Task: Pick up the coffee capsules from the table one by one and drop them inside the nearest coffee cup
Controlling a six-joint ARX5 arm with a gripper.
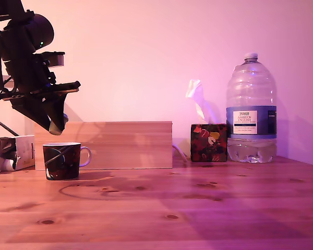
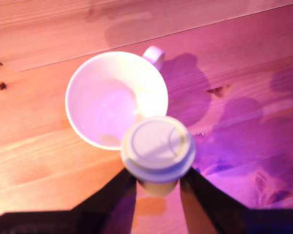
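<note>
- Wrist view is showing the gripper (image 2: 157, 187) pinching the coffee capsule (image 2: 157, 148) above the coffee cup (image 2: 107, 105)'s pale hollow, hidden in the exterior view.
- Exterior view is showing the cup sitting near the table (image 1: 198, 219)'s back left, a wooden box (image 1: 120, 143) standing behind it.

Arm above the coffee cup, at the exterior view's left

The gripper (image 1: 56, 125) hangs just over the coffee cup (image 1: 62, 160) with a pale capsule (image 1: 55, 126) between its fingers (image 1: 59, 119). A wooden box (image 1: 120, 145), a tissue box (image 1: 208, 142) and a water bottle (image 1: 251, 112) stand behind on the worktop (image 1: 198, 208).
</note>
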